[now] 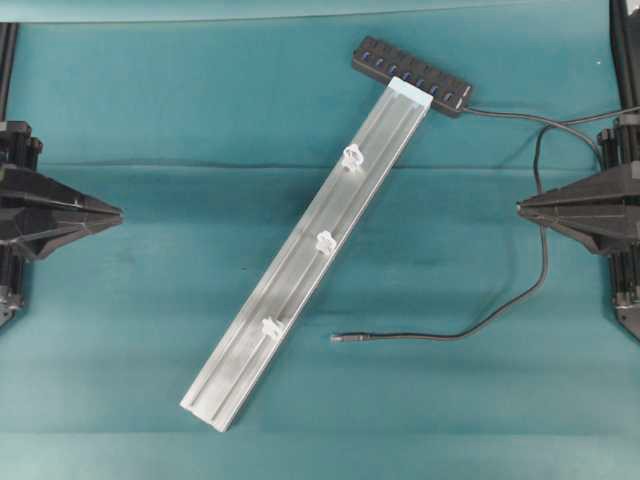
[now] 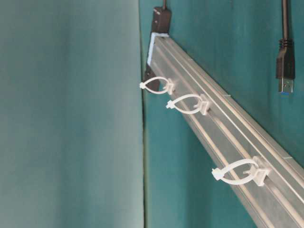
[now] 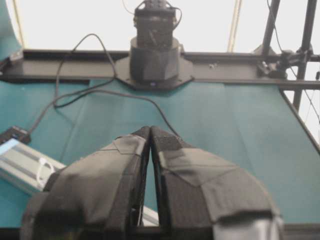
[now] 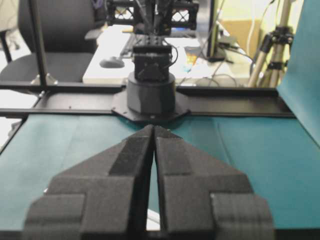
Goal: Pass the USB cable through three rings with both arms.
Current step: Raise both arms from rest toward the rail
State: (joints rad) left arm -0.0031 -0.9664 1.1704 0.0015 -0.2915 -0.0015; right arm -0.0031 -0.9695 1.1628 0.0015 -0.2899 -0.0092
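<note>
Overhead view shows both arms parked at opposite tabletop edges, left fingers [image 1: 118, 212] and right fingers [image 1: 521, 208] closed empty (seemingly awaiting a start), USB cable [image 1: 470, 330] unthreaded beside the rings [image 1: 325, 241].

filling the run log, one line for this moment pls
phase: start | cable: loose on mat, unthreaded | rings: empty | left tool: shut | right tool: shut
</note>
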